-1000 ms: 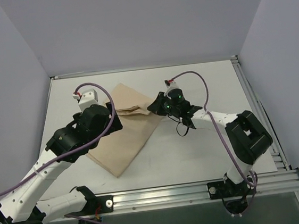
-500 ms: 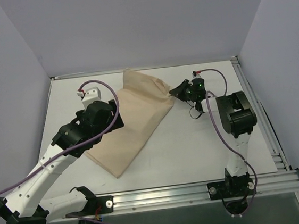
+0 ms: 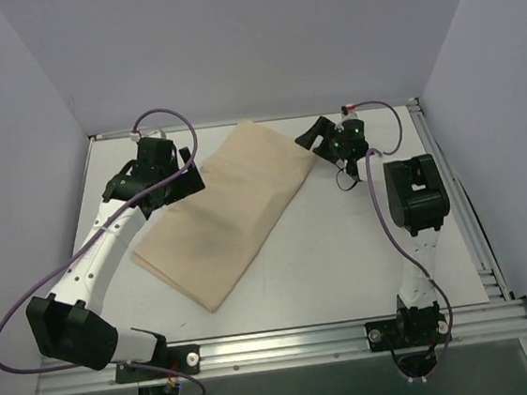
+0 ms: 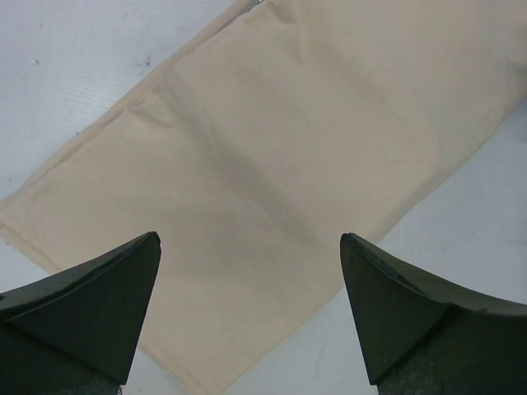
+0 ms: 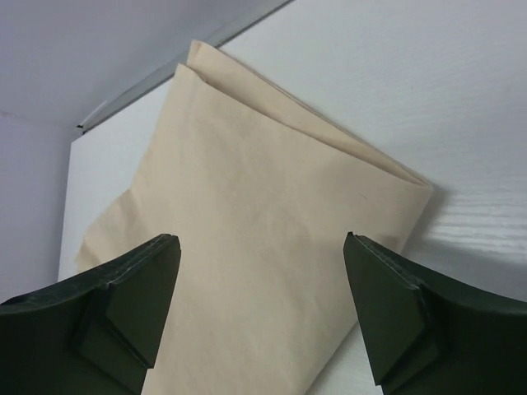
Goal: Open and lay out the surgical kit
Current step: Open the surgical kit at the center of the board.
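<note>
**Folded tan sheet** [image 3: 227, 211], laid flat on the table [image 3: 344, 246] between the two grippers. The left gripper [image 4: 249, 239] is poised above its left part and the right gripper [image 5: 261, 239] near its far right corner. Both are spread wide, and nothing is gripped. From overhead, the sheet's left edge is only partly hidden by the left arm [image 3: 108, 242].

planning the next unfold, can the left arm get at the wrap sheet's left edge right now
Probably yes: the left gripper hangs open over the wrap sheet, nothing lies between them, and the right gripper is open at the sheet's far right corner.
</note>
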### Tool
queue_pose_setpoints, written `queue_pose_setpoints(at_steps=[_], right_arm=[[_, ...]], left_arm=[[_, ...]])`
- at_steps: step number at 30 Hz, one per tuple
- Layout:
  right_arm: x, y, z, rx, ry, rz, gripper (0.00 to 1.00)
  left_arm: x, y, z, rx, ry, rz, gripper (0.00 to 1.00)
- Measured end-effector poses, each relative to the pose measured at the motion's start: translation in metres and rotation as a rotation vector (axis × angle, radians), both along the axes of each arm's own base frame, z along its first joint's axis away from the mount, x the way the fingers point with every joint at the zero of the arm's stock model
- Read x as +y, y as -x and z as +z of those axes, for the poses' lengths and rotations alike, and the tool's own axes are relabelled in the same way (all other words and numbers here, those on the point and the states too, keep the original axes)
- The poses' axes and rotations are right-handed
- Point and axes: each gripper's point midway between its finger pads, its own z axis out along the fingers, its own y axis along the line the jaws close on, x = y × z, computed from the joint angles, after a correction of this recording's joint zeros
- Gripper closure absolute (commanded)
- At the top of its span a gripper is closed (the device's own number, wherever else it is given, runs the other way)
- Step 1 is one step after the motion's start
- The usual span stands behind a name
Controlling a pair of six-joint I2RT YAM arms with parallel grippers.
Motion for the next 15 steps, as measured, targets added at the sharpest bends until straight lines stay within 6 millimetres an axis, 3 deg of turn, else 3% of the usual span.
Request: queue_pose_setpoints(at_steps=[3, 7, 13, 15], right_arm=[[-0.005, 0.01, -0.002, 0.029, 0.055, 0.005, 0.13], [-0.009, 0.047, 0.012, 0.037, 0.106, 0.029, 0.13], [0.013, 0.1, 0.071, -0.072, 0.113, 0.107, 0.15], [0.022, 0.117, 0.087, -0.107, 0.105, 0.135, 0.15]], left_arm=[[0.009, -0.031, -0.014, 0.054, 0.002, -0.013, 0.02], [0.023, -0.067, -0.033, 0.105, -0.024, -0.059, 0.01], [0.05, -0.117, -0.042, 0.122, 0.038, -0.144, 0.0], [0.056, -0.124, -0.053, 0.14, 0.043, -0.164, 0.07]])
